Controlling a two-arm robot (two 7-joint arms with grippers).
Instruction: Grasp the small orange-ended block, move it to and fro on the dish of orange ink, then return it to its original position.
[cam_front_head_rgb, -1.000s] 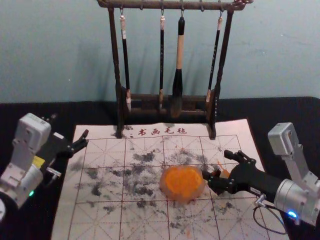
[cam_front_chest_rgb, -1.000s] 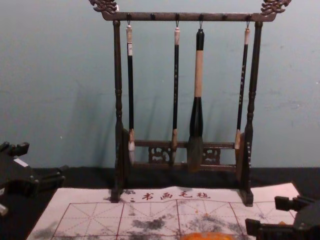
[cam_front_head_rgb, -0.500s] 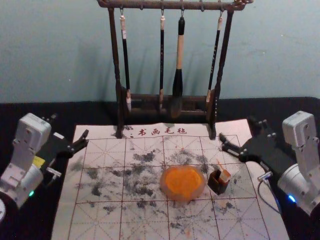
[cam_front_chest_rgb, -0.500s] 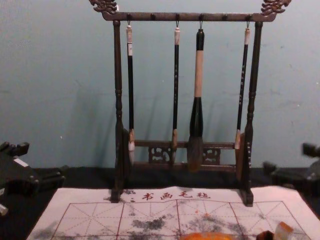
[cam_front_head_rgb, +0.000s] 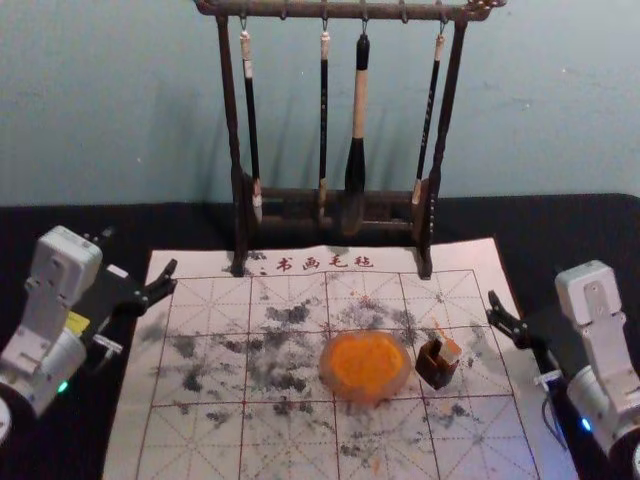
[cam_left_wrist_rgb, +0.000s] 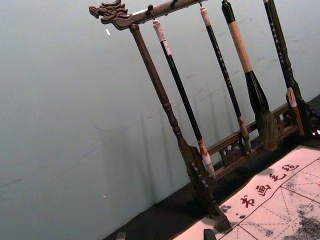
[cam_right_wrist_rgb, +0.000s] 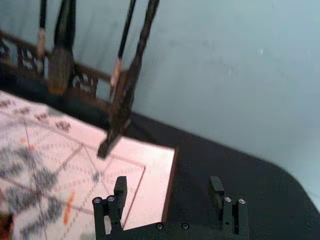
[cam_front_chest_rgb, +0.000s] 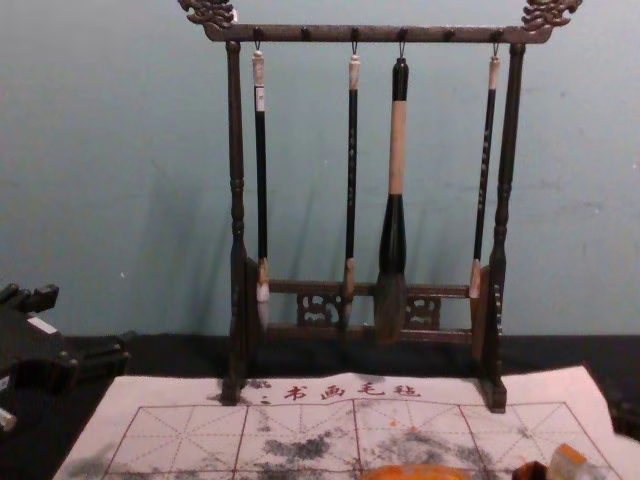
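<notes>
Four brushes (cam_left_wrist_rgb: 185, 95) hung tips down from the crossbar of a dark wooden rack (cam_left_wrist_rgb: 167, 107), which ended in a carved dragon head. The thickest brush (cam_left_wrist_rgb: 240, 45) had a pale wooden section. One foot of the rack stood by the edge of a white mat (cam_left_wrist_rgb: 270, 200) with four characters (cam_left_wrist_rgb: 262, 190), grid lines and dark smudges (cam_left_wrist_rgb: 307, 227). The mat lay on a black table (cam_left_wrist_rgb: 170, 210) before a pale wall (cam_left_wrist_rgb: 75, 100). The left gripper (cam_front_head_rgb: 141, 252) showed two fingertips, well apart.

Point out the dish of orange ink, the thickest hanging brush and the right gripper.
Dish of orange ink (cam_front_head_rgb: 362, 400): head view, on its near rim.
Thickest hanging brush (cam_front_chest_rgb: 398, 150): chest view, on the pale section of its handle.
Right gripper (cam_right_wrist_rgb: 168, 185): right wrist view, midway between its fingertips.
</notes>
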